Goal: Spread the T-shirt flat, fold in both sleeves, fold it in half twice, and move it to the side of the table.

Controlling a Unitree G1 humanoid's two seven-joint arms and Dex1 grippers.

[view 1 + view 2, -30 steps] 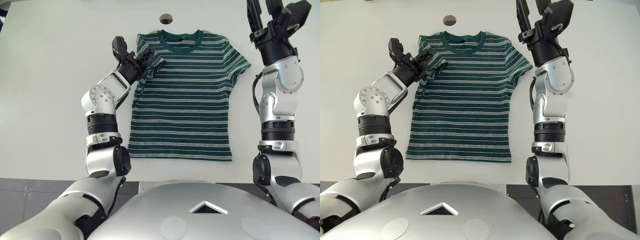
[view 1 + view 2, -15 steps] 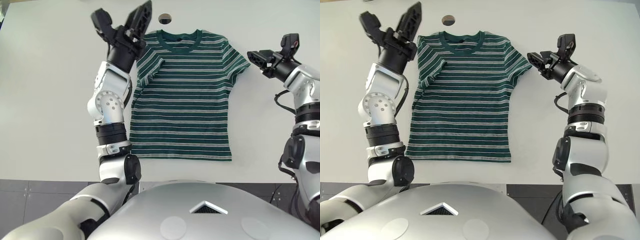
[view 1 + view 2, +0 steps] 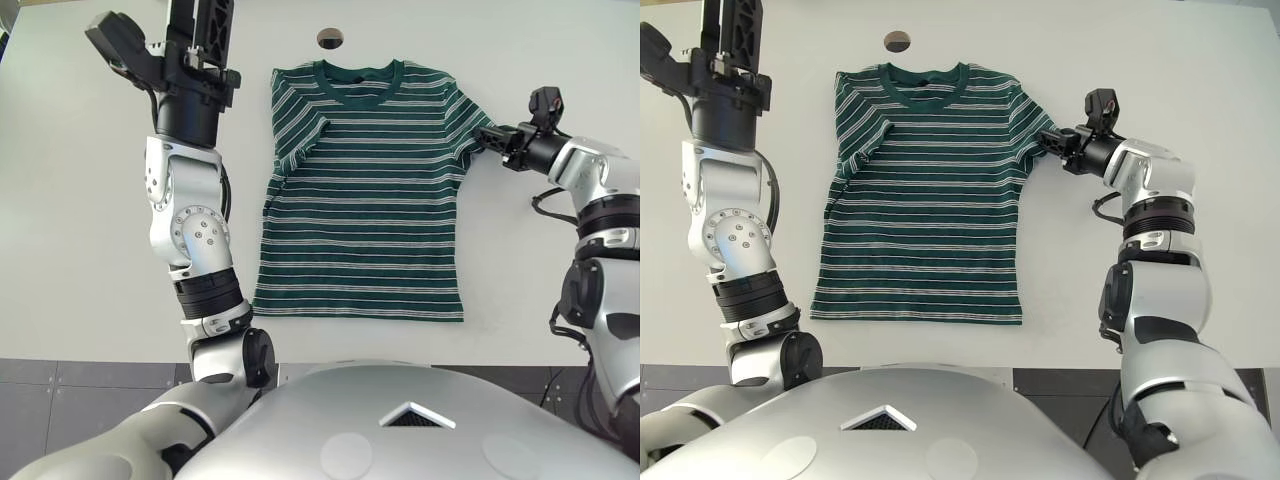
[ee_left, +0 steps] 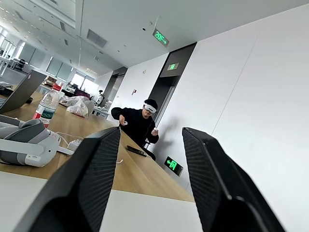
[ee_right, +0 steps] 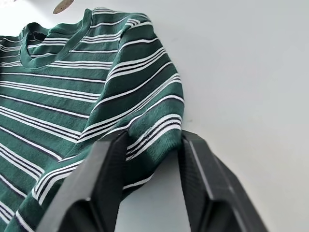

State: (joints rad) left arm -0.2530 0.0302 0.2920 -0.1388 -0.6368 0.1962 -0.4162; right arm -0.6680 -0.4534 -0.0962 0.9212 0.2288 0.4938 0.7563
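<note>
Since a second ago, raised the left gripper [image 4: 152,137] away from the left sleeve [image 3: 293,128] to high above the far left part of the table [image 3: 70,260], with fingers wide apart and nothing between them; brought the right gripper [image 5: 152,145] down from its high position to the outer hem of the right sleeve [image 3: 468,120], with fingers [image 5: 104,179] standing on both sides of the hem, apparently not yet pressed together. Found the T-shirt [image 3: 365,200] lying flat in the middle of the table, collar on the far side, bottom edge near the robot, left sleeve seemingly turned in already over the chest, right sleeve spread outward. Judged as light, soft and limp cloth: no stiffness, easy to wrinkle, likely to drag the body of the shirt if pulled sideways too much. Better to pinch both layers at the sleeve hem, lift only a little, carry across toward the chest and lay down smoothly. Probably no risk of breaking, only of a crooked fold.
</note>
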